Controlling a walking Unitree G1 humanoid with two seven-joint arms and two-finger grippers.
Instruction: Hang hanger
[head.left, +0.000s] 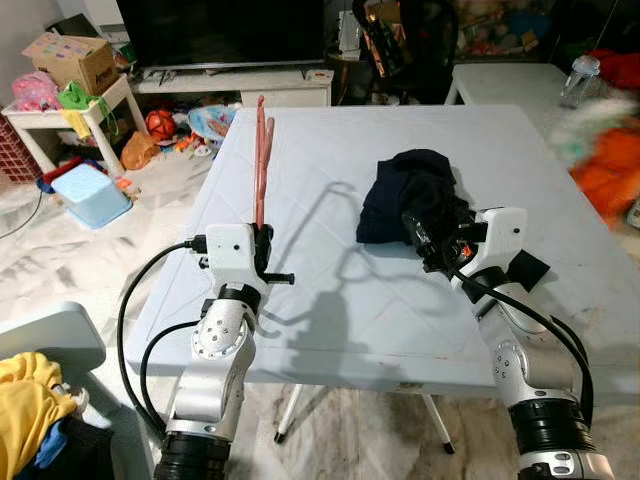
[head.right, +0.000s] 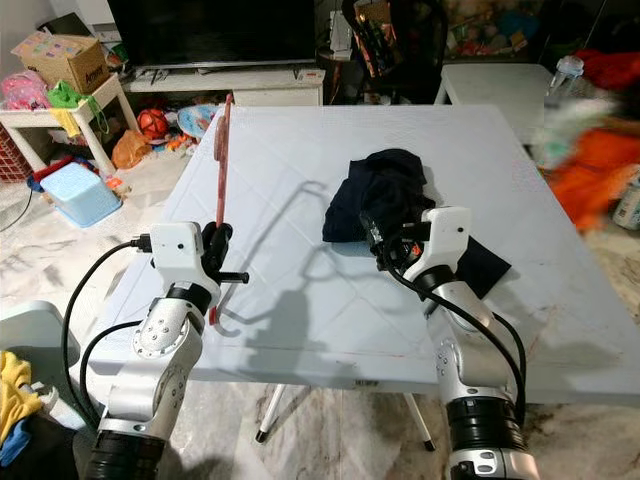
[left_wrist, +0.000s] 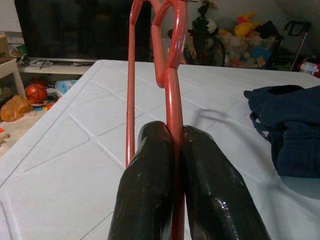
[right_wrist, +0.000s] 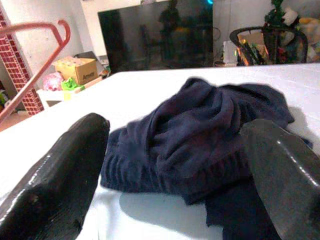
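Hanger (head.left: 261, 160) stands upright above the near-left part of the table (head.left: 330, 300), pinched at its lower bar in the left gripper (left_wrist: 172, 165). Right gripper (right_wrist: 175, 165), fingers spread wide, faces the dark garment (head.left: 410, 195) mid-table. The thin bar could twist or slip in that narrow pinch.

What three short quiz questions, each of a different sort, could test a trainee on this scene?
1. True or false: the left pincer is shut on the red hanger.
2. What lies between the open fingers of the right pincer? A) dark blue garment B) cardboard box C) ball
3. Fill in: the garment lies on the white ____.

Key: 1 true; 2 A; 3 table.
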